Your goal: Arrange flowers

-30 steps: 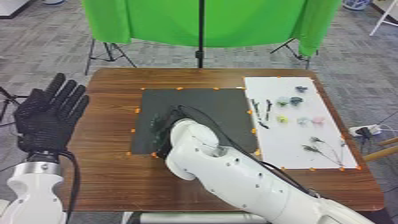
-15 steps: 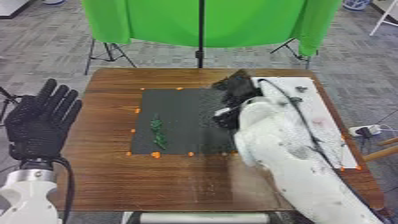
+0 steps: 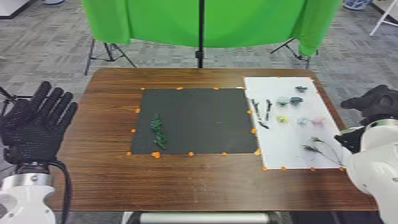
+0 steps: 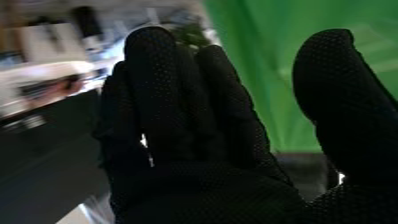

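Sprig [image 3: 158, 132]: since it lies on the left part of the mat [image 3: 209, 120], the arranging looks barely begun, greenery first.
Right hand [image 3: 375, 102]: released, fingers straight, holding nothing, beside the worktop's [image 3: 107, 185] right edge.
Left hand [image 3: 33, 135]: open and empty, off the left edge, apparently waiting.
Sheet [image 3: 278, 150]: at right, bearing twigs [image 3: 268, 106], flowers [image 3: 296, 101] and, nearer, feathery stems [image 3: 313, 149].
Mat: the next move likely calls for pinching one piece from the sheet and laying it by the sprig without nudging that.
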Tool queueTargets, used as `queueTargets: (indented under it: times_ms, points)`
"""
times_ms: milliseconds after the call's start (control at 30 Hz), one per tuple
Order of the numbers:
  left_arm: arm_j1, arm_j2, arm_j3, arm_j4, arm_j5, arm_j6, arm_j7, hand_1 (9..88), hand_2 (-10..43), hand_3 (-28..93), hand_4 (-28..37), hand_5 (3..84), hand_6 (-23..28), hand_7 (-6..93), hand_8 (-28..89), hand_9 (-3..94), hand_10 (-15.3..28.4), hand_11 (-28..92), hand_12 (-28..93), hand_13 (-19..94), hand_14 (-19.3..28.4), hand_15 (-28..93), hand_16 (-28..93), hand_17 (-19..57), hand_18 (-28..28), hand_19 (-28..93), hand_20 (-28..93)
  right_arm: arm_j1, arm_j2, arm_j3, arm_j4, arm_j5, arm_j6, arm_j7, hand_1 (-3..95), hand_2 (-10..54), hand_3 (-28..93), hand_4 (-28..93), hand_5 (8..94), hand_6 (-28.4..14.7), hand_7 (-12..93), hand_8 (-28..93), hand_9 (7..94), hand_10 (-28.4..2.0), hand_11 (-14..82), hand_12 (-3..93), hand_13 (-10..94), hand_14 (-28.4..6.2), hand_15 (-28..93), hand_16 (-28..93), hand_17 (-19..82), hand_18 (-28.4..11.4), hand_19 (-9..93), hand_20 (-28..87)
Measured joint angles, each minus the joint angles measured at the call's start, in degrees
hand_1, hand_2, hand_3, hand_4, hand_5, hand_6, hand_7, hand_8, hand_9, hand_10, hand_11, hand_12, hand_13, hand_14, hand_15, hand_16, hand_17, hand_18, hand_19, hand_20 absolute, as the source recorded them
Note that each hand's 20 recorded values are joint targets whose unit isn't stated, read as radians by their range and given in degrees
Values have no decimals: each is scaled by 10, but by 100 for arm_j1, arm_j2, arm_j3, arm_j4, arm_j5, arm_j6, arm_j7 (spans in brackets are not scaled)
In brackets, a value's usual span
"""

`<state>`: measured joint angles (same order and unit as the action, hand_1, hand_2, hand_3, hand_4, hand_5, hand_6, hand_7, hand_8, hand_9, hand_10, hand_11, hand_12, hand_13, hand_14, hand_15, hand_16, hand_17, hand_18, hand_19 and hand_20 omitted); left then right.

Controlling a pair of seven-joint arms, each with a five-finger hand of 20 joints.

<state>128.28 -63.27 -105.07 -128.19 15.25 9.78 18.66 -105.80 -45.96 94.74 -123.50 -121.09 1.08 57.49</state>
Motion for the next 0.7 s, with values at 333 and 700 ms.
queueTargets:
  times_ms: [333,700]
  points:
    - [-4,-30,39,0,0,5,1,242,141,806,-283,414,84,59,-73,339,130,124,80,266,118,188,-46,-29,111,201,130,-325,18,-70,441,356,-808,79,406,-95,802,-281,596,-88,106,-88,549,-199,124,158,571,-164,602,189,264,-266,852,302]
    - [-27,-42,97,4,0,4,-17,244,144,802,-283,414,82,62,-73,341,131,127,81,264,124,195,-42,-30,111,204,132,-585,-179,-66,255,753,-1826,30,453,-95,771,-283,674,-57,198,-96,650,-179,201,186,629,-143,620,207,294,-255,861,333]
